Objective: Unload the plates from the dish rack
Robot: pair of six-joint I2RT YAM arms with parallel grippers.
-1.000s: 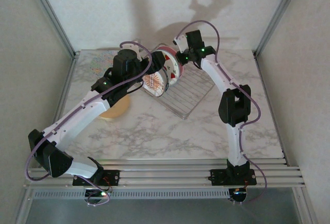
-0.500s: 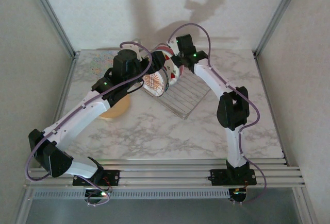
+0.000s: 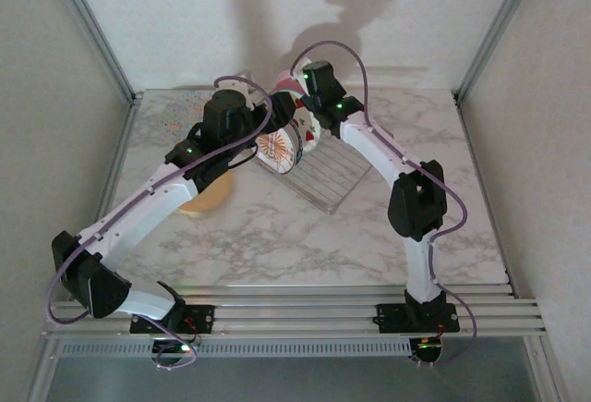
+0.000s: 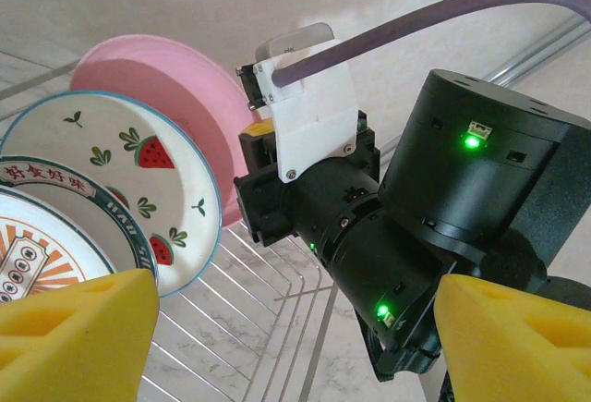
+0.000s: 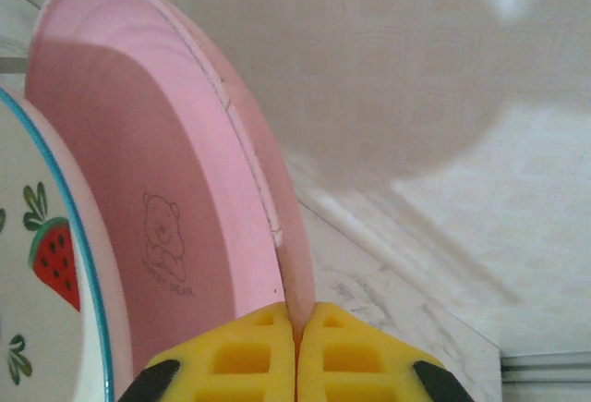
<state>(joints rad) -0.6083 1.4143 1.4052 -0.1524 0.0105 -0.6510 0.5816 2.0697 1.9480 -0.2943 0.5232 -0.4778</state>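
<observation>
The dish rack point(image 3: 323, 173) sits askew toward the far middle of the bench point(image 3: 277, 236), and four plates stand on edge at its far left end. The pink plate point(image 5: 138, 162) is rearmost, the strawberry plate point(image 4: 111, 171) is just in front of it, and the small sunburst plate point(image 4: 32, 245) is nearest. From the right wrist you can see the right fingers point(image 5: 277, 347) pressed together on the pink plate's rim, one yellow pad on each face, pinching its edge. The strawberry plate's blue-lined rim runs just beside them on the left. The left fingers point(image 4: 74, 337) are spread wide and hold nothing. They hang close in front of the standing plates, and the sunburst plate shows just above the left pad. The right arm's black wrist point(image 4: 388, 226) fills the gap between the left pads, over the bare rack wires. Two more plates lie flat on the bench. The pastel patterned plate point(image 3: 175, 111) is at the far left corner, and the yellow-orange plate point(image 3: 205, 197) lies nearer the left edge, partly covered by the left arm point(image 3: 157, 194).
</observation>
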